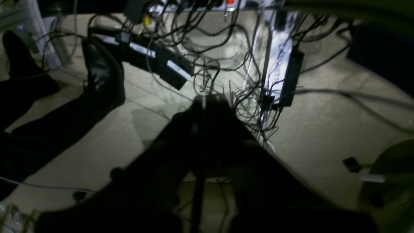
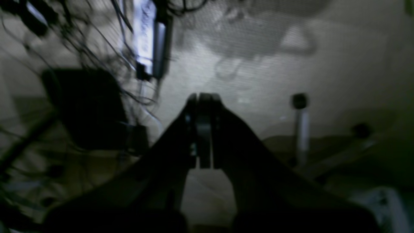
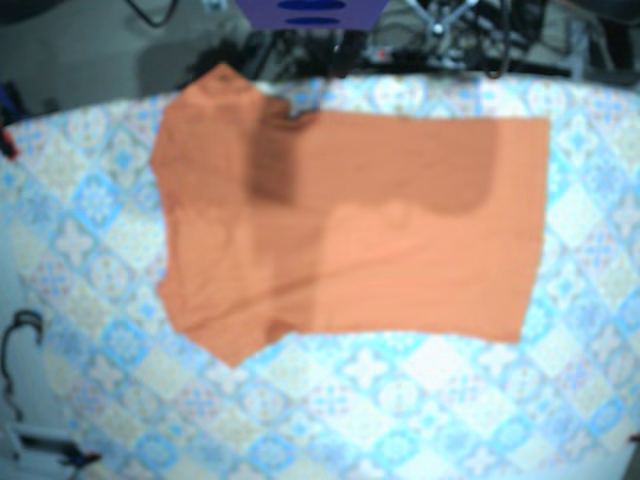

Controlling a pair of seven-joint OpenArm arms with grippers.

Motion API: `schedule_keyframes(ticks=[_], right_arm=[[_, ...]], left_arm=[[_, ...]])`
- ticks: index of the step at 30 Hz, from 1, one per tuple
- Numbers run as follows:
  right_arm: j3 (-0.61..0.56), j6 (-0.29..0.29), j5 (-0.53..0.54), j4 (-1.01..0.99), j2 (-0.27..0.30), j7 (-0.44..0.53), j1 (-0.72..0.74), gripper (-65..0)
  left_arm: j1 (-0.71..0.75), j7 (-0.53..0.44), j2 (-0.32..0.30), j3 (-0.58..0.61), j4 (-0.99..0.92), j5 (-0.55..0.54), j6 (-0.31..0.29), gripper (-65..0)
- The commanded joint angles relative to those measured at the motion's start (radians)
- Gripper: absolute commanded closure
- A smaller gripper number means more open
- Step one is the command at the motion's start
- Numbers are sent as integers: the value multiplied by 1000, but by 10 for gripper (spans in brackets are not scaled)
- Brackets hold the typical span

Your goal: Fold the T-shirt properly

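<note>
Both your left claw (image 1: 202, 103) and right claw (image 2: 203, 97) hang pinched together and empty above the floor (image 1: 323, 136), both still moving, clear of the desk (image 3: 400, 400), so the orange T-shirt (image 3: 340, 220) lies spread unobstructed against its far edge.

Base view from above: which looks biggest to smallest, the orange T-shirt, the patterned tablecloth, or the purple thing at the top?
1. patterned tablecloth, filling most of the picture.
2. orange T-shirt, spread across its upper middle.
3. purple thing, smallest as seen, though cut off by the top edge.
</note>
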Motion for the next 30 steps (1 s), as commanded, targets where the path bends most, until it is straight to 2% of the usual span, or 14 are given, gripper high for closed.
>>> schedule_keyframes(ticks=[1, 7, 12, 16, 18, 22, 25, 27, 30], right_arm=[[-16, 7, 2, 25, 13, -1, -48, -3], [-32, 5, 2, 230, 117, 1, -205, -3], [-26, 5, 2, 440, 243, -6, -332, -3], [91, 5, 2, 621, 298, -6, -455, -3], [175, 5, -52, 726, 311, -6, -522, -3], [363, 5, -304, 927, 291, -7, -656, -3], [513, 5, -517, 1056, 205, -6, -723, -1], [588, 5, -640, 1120, 153, 1, -742, 0], [623, 5, -772, 1204, 125, 1, -751, 0]], left_arm=[[49, -1, -35, 17, 31, 16, 9, -2], [221, -3, -218, 200, 273, 89, 10, -2], [365, -1, -391, 227, 481, 89, 10, -2], [451, -1, -506, 227, 594, 89, 12, -2], [494, 2, -558, 226, 652, 91, 12, -2], [581, 6, -661, 209, 786, 92, 22, -2], [682, 6, -720, 126, 884, 118, 85, -2], [728, 6, -730, 62, 942, 174, 98, -2], [784, 6, -732, -34, 1004, 267, 98, -2]])
